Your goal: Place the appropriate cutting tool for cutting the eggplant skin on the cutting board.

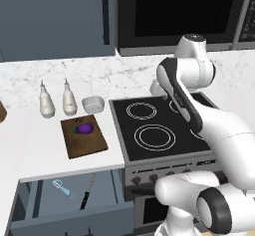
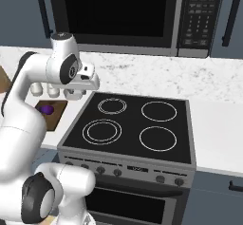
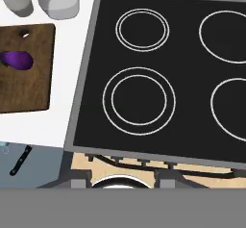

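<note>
Two tools lie in the open drawer point(image 1: 64, 200) under the tabletop point(image 1: 30, 140): the peeler point(image 1: 63, 187) with its light blue handle and pale looped head on the left, and just to its right a long slim knife point(image 1: 87, 192) with a black handle. The peeler is the one wanted for the eggplant skin. I would judge it light and stiff, a small thing that could skid on the drawer floor if nudged. The handle looks the sensible place to take hold, pinched across its narrow width near the middle, well away from the thin metal loop, which seems the easiest part to bend or snag.

Above the drawer, on the tabletop, the dark brown cutting board point(image 1: 84, 140) lies flat with the purple eggplant point(image 1: 85, 128) on its far half. The near half is bare wood, which looks like room enough for the peeler. Behind the board stand two white bottles point(image 1: 46, 103) and a small white bowl point(image 1: 93, 103).

Further right is the black stovetop point(image 1: 154, 130), and the white arm reaches up over it. The end effector point(image 2: 76, 94) hangs above the stove's left front part, well apart from the drawer. From where I stand I cannot tell whether its fingers are spread or closed. Nothing appears to be in them.
</note>
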You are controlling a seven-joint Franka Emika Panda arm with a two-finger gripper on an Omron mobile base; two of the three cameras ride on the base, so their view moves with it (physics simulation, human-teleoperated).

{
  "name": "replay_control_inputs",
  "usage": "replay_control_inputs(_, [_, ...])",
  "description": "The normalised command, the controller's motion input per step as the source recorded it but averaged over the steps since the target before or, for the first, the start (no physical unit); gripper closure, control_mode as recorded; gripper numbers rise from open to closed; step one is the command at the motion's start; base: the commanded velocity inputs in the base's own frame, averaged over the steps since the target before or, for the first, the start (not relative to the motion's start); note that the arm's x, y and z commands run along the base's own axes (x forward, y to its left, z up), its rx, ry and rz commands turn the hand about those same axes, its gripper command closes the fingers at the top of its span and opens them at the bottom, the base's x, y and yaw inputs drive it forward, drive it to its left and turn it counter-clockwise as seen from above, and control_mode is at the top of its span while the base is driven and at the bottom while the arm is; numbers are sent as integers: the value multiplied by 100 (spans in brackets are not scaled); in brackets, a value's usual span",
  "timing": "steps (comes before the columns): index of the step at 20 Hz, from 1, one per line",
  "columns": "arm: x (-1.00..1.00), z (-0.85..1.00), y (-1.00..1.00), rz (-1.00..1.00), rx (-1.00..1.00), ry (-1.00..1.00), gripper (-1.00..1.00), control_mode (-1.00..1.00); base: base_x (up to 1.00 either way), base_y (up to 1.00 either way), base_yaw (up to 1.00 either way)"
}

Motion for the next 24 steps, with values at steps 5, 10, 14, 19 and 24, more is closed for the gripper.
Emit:
replay_control_inputs(5, [-34, -7, 35, 3, -6, -5, -100, -100, 0, 0, 0])
replay_control_inputs(10, [-44, -86, 100, 10, -1, 13, -100, -100, 0, 0, 0])
replay_control_inputs(14, [-1, -100, 100, 5, 10, 41, -100, -100, 0, 0, 0])
replay_control_inputs(19, [8, -100, 100, 0, 18, 52, -100, -100, 0, 0, 0])
replay_control_inputs(24, [1, -100, 100, 0, 15, 45, -100, -100, 0, 0, 0])
